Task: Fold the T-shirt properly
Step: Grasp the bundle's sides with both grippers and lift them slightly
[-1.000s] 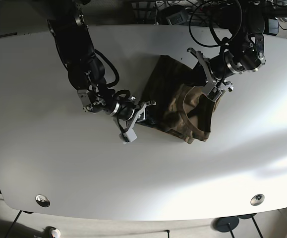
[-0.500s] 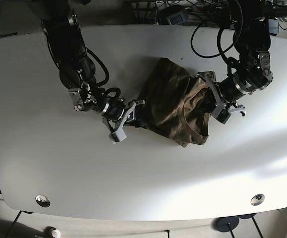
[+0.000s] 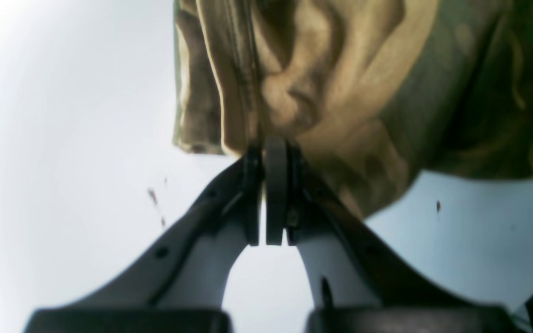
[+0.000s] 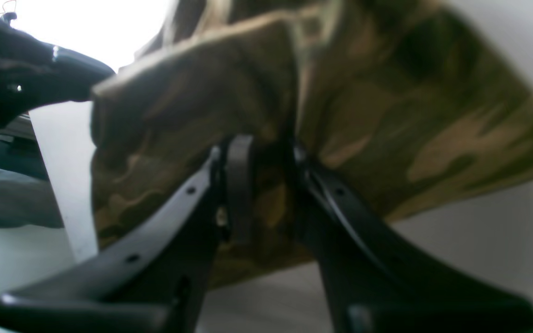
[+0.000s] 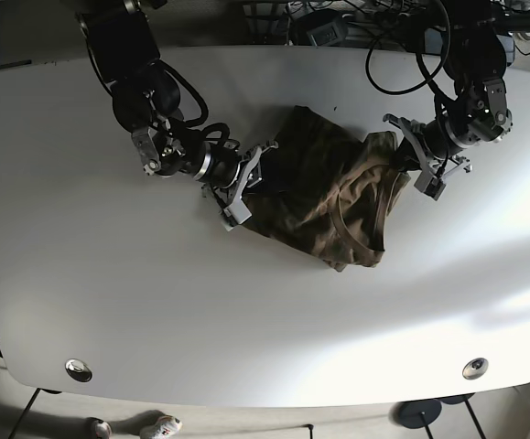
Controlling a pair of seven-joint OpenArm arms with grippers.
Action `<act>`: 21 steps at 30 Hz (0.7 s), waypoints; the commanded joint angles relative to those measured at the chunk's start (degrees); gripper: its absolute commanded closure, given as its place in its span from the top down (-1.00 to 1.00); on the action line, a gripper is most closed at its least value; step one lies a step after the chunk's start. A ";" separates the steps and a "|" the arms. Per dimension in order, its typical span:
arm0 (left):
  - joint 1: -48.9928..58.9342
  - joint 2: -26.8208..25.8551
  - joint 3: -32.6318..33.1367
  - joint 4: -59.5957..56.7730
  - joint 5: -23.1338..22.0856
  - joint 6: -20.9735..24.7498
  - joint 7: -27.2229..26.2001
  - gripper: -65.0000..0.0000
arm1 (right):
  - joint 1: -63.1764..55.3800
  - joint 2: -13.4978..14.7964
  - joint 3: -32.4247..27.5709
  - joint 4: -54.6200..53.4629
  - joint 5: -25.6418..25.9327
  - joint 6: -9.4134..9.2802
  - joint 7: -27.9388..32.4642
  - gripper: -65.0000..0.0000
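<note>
A camouflage T-shirt (image 5: 324, 197) lies crumpled in the middle of the white table (image 5: 155, 302). My left gripper (image 5: 409, 157) is at the shirt's right edge in the base view. In the left wrist view it (image 3: 271, 152) is shut on a fold of the shirt (image 3: 340, 92), with the cloth bunched above the jaws. My right gripper (image 5: 249, 174) is at the shirt's left edge. In the right wrist view it (image 4: 262, 152) is shut on a thick fold of the shirt (image 4: 387, 115), which fills the gap between the jaws.
Round metal fittings sit near the table's front corners (image 5: 79, 369) (image 5: 475, 368). Cables and equipment (image 5: 338, 23) crowd the back edge. The other arm (image 4: 30, 60) shows at the upper left of the right wrist view.
My right gripper has moved up and right along the shirt's left edge. My left gripper has moved lower and to the right with the shirt's right edge, and the shirt has shifted with both.
</note>
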 commanded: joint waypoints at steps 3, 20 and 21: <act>-7.02 -3.04 -0.34 -7.51 -1.10 -0.23 -1.59 -1.00 | 1.59 1.67 -1.72 -6.29 0.67 0.70 7.11 -0.66; -2.98 -2.95 -0.61 14.82 -1.10 -0.23 -1.24 -1.00 | 3.08 4.57 -1.46 7.60 0.84 0.08 6.84 -0.66; -1.05 -1.46 -0.61 16.31 -1.10 -0.23 -1.24 -1.00 | 4.05 4.48 -1.46 6.37 0.84 0.08 6.84 -0.66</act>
